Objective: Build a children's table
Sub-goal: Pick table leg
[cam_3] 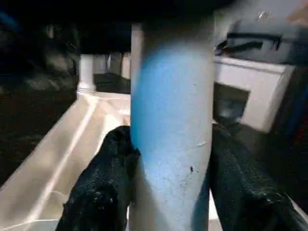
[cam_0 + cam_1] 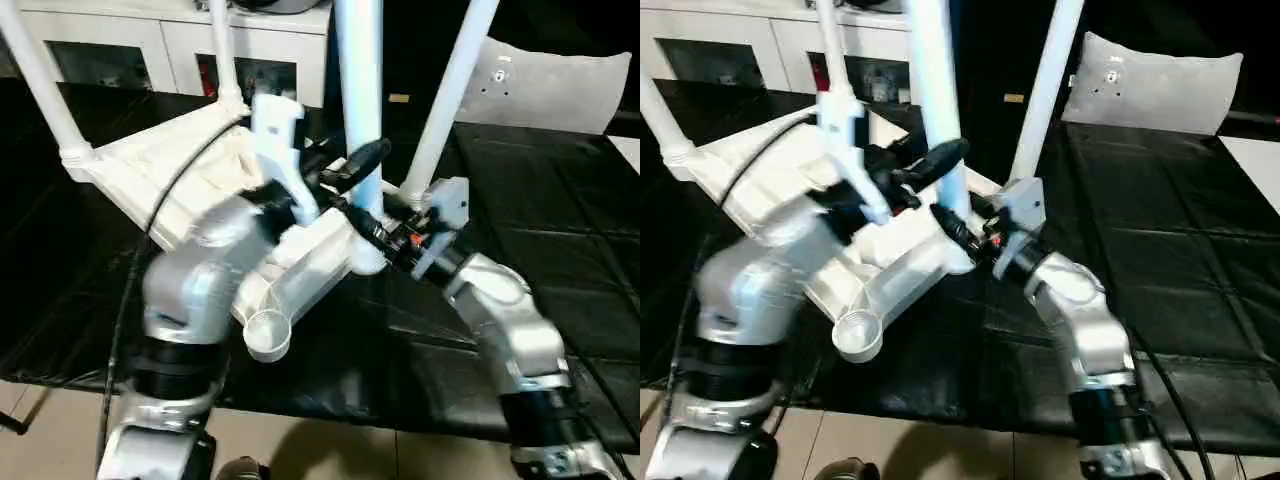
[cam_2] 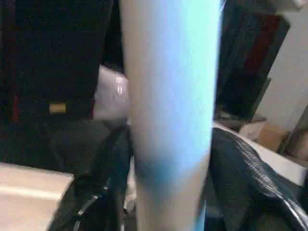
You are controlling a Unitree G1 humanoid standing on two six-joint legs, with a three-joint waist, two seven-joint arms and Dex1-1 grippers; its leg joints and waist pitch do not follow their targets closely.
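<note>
Tabletop [image 2: 170, 185] is lying upside down and tilted on the black mat [image 2: 560, 200], ribbed underside up, three legs already standing in the far and right corner sockets while the near socket [image 2: 267, 333] is gaping empty. Both claws are grasping the middle leg [image 2: 358, 90]: the left gripper [image 2: 352, 168] is clamping it higher up, and the right gripper [image 2: 372, 235] is pinching it just below, near its flared foot. Behind, the white cabinet [image 2: 150, 40] is sitting along the far wall.
</note>
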